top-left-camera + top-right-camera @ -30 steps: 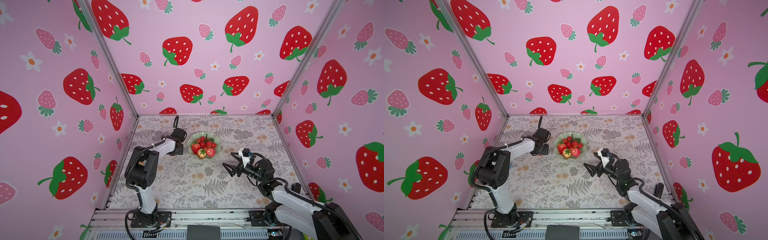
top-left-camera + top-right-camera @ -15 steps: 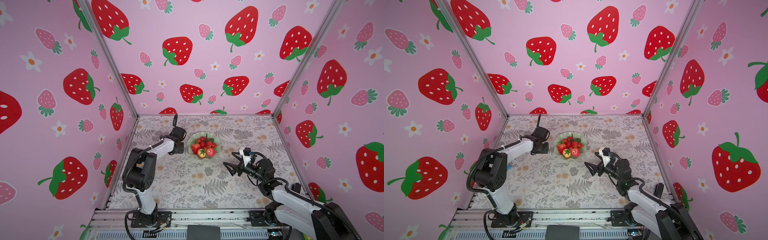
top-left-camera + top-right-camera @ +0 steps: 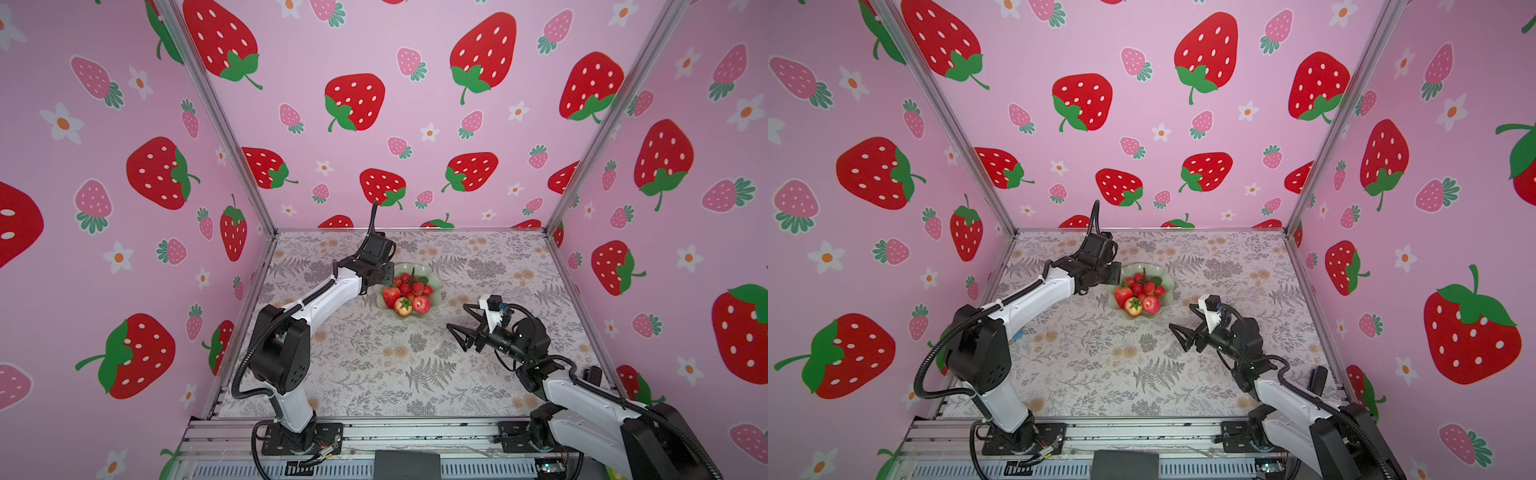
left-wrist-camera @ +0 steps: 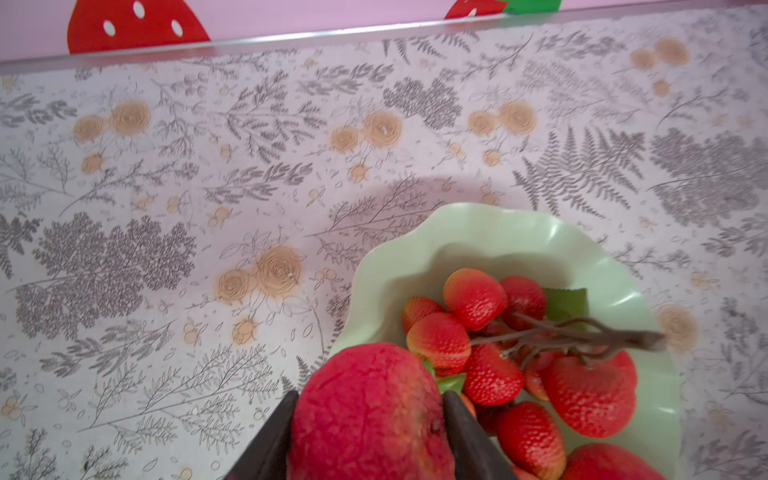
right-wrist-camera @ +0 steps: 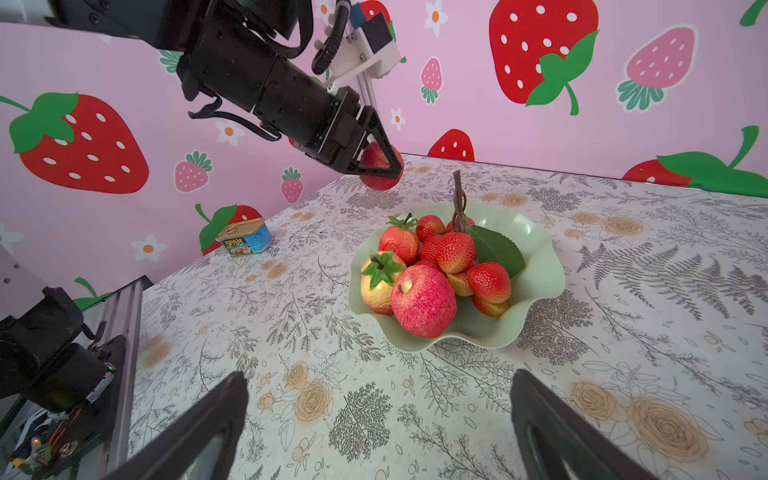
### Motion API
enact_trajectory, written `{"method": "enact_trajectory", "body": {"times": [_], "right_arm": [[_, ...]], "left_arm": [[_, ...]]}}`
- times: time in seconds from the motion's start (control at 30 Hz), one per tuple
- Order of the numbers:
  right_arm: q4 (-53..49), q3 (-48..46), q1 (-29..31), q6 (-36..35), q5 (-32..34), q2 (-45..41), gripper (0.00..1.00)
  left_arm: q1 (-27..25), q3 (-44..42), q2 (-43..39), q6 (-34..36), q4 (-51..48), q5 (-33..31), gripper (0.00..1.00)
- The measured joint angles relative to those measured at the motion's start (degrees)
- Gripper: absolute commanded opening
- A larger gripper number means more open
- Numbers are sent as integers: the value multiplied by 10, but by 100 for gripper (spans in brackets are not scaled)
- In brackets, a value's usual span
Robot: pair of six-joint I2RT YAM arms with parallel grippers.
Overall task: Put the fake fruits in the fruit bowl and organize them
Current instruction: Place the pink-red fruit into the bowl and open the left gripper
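Left wrist view: the left pincer (image 4: 370, 397) is clamped on a pinkish-red round fruit (image 4: 365, 432), one jaw on each flank, hanging right at the rim of the mint-green fruit bowl (image 4: 478, 241). In a top view the bowl (image 3: 436, 291) lies just to the right of that pincer, so I'd call it a short slide rightward, then down. The fruit is round, so there's no axis to line up. Bare bowl floor shows on the pincer's side of the berry cluster (image 4: 478, 332); its woody stem juts up, and that's the thing to miss. The right pincer (image 5: 379, 376) gapes empty above the table (image 5: 623, 374), near the bowl but farther off. The table has a flower-printed cover, the walls are pink, and a Spam tin (image 5: 245, 239) sits well apart by the wall.
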Motion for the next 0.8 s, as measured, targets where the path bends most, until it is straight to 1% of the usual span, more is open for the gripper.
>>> {"method": "enact_trajectory", "body": {"times": [0.07, 0.27, 0.37, 0.57, 0.8], "right_arm": [[1, -3, -5, 0, 0, -2, 99], [18, -9, -37, 23, -6, 7, 99], [26, -13, -54, 40, -10, 16, 99], [29, -19, -73, 57, -12, 17, 99], [29, -19, -76, 60, -14, 10, 99]], "left_arm": [[-18, 5, 0, 6, 2, 2, 41], [-109, 12, 0, 30, 10, 3, 42], [-144, 43, 15, 50, 11, 10, 42], [-160, 118, 95, 89, 20, 22, 42], [-168, 183, 177, 122, -4, 23, 42]]}}
